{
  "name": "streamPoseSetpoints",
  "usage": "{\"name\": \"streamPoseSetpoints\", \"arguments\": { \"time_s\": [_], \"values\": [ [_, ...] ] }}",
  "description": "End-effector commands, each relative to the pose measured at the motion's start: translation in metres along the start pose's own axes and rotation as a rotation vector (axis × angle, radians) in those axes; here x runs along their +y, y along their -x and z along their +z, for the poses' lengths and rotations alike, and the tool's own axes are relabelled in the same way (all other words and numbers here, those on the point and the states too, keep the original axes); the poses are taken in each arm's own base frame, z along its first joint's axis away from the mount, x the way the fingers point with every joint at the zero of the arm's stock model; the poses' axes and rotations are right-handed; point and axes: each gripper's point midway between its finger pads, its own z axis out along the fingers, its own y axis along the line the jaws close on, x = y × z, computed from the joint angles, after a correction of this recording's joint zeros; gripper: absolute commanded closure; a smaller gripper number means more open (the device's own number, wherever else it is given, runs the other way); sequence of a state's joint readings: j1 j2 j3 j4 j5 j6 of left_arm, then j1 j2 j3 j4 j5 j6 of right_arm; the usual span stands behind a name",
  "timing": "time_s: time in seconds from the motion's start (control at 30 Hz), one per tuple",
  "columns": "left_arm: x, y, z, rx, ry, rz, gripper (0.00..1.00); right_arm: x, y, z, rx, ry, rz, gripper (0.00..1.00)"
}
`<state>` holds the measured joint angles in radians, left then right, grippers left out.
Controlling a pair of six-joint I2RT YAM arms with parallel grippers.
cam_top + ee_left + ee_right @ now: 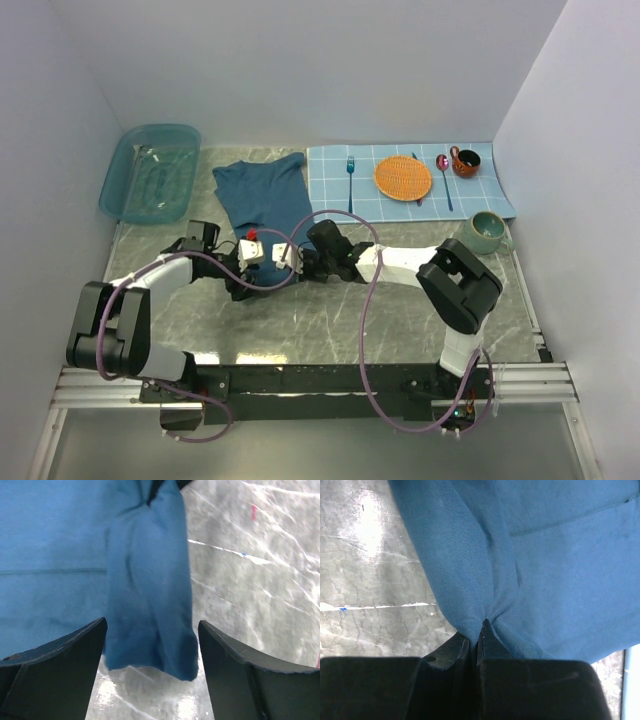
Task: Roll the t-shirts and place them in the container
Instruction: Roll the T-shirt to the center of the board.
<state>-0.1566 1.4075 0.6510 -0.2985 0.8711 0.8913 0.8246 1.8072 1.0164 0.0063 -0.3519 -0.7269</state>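
Grey marble table (400,320). Jaws of left gripper (152,627) stand apart, straddling a bunched fold at near edge of t-shirt (262,195), no grip. Just at its 3 o'clock, right gripper (480,630) is clamped on that same edge. Shirt body lies flat toward 12 from both, long axis 12–6; I'd judge the roll runs toward 12.

The shirt (262,197) is looking plain dark teal-blue, the tub (160,130) is showing see-through blue, the placemat (490,190) is rocking light blue with white checks, the fork (350,178) is looking blue, the plate (402,177) is glowing orange, and the table (330,320) is showing grey marbling with pale veins.
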Motion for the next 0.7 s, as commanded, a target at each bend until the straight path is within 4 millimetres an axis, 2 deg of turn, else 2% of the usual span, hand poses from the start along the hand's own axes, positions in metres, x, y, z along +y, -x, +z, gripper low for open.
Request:
{"name": "streamPoseSetpoints", "arguments": {
  "time_s": [0.0,0.13,0.17,0.3,0.37,0.53,0.63,0.67],
  "values": [
    [0.017,0.011,-0.004,-0.027,0.125,0.027,0.18,0.003,-0.003,-0.001,0.01,0.019,0.059,0.99],
    [0.011,-0.011,0.011,0.057,0.07,-0.018,0.19,0.007,-0.001,-0.001,0.0,0.039,0.072,0.99],
    [0.016,-0.004,0.012,0.049,0.056,-0.007,0.21,0.008,-0.003,0.0,0.008,0.041,0.085,0.99],
    [0.001,0.001,0.015,0.026,-0.056,0.004,0.24,0.002,-0.003,0.0,0.009,0.045,0.149,1.0],
    [-0.01,-0.007,0.018,0.061,-0.086,0.008,0.26,0.0,-0.006,-0.001,0.014,0.05,0.192,1.0],
    [-0.017,-0.01,0.029,0.112,-0.089,0.039,0.3,0.0,-0.008,-0.002,0.017,0.053,0.211,1.0],
    [-0.023,-0.024,0.038,0.194,-0.108,0.046,0.49,0.005,-0.011,-0.002,0.015,0.069,0.22,1.0],
    [-0.021,-0.024,0.038,0.205,-0.11,0.035,0.61,0.008,-0.011,-0.003,0.016,0.077,0.218,1.0]
  ]
}}
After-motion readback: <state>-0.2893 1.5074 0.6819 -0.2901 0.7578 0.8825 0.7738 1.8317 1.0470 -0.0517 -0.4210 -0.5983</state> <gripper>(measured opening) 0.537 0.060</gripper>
